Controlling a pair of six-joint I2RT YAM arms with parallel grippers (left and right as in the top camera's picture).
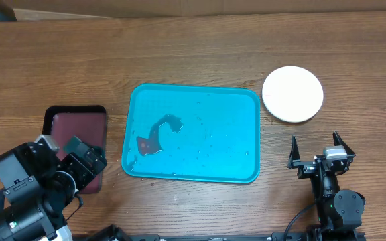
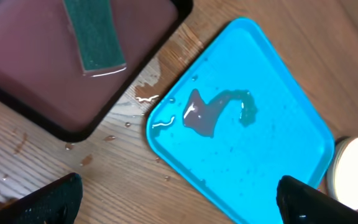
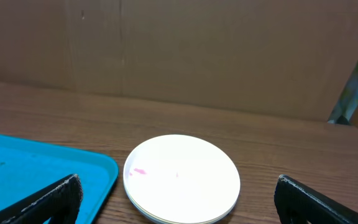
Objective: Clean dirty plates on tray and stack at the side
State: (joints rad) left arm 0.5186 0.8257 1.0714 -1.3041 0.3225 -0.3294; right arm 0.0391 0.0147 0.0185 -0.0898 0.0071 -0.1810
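The turquoise tray [image 1: 226, 127] lies at the table's middle with no plates on it, only a reddish-brown puddle [image 1: 154, 137] and droplets. It also shows in the left wrist view [image 2: 278, 143] and the right wrist view [image 3: 36, 168]. A white plate [image 1: 293, 94] with a small pink smear [image 3: 139, 172] sits on the table right of the tray, with thin rims under it; the green and blue plates do not show. My left gripper [image 1: 82, 164] is open and empty to the left of the tray. My right gripper [image 1: 315, 148] is open and empty, short of the white plate [image 3: 178, 199].
A black-rimmed maroon tray [image 1: 62, 124] holding a green sponge [image 2: 95, 37] stands left of the turquoise tray. Water drops [image 2: 145, 96] wet the wood between them. A cardboard wall [image 3: 179, 50] runs along the table's back.
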